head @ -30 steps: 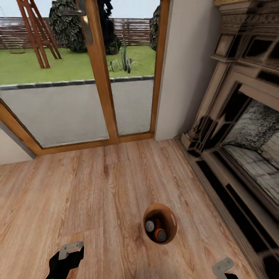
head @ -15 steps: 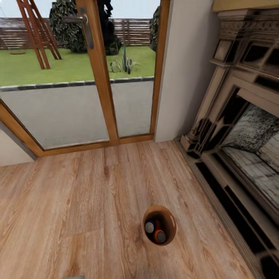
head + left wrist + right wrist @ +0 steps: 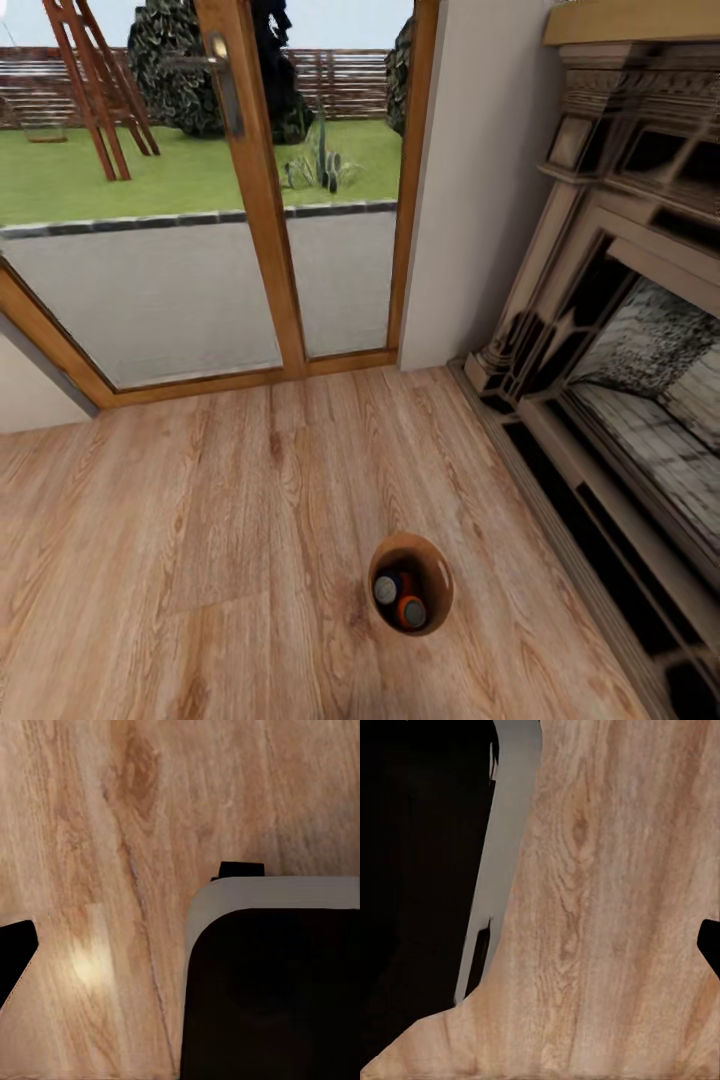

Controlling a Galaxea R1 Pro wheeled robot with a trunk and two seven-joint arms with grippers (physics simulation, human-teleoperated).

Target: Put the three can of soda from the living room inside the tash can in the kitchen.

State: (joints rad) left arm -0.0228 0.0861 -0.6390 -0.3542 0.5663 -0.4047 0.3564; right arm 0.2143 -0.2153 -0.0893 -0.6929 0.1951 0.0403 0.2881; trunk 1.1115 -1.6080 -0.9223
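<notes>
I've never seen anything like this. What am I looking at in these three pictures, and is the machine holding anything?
These are computer-rendered pictures from a simulated robot on wheels with two arms. The large picture comes from a camera on its head, looking forward and down. It shows a wood floor, wood-framed glass doors onto a garden, and an ornate stone fireplace.

On the floor stands a small round bin, copper-brown inside. In it I can make out cans: a grey metal top and an orange can. How many cans there are in all I cannot tell.

The two smaller pictures come from cameras near each arm's end. Both look down at floorboards, with dark parts of the robot's own body alongside. The jaws are visible at the edges, with only bare floor between them, so nothing is held.
</notes>
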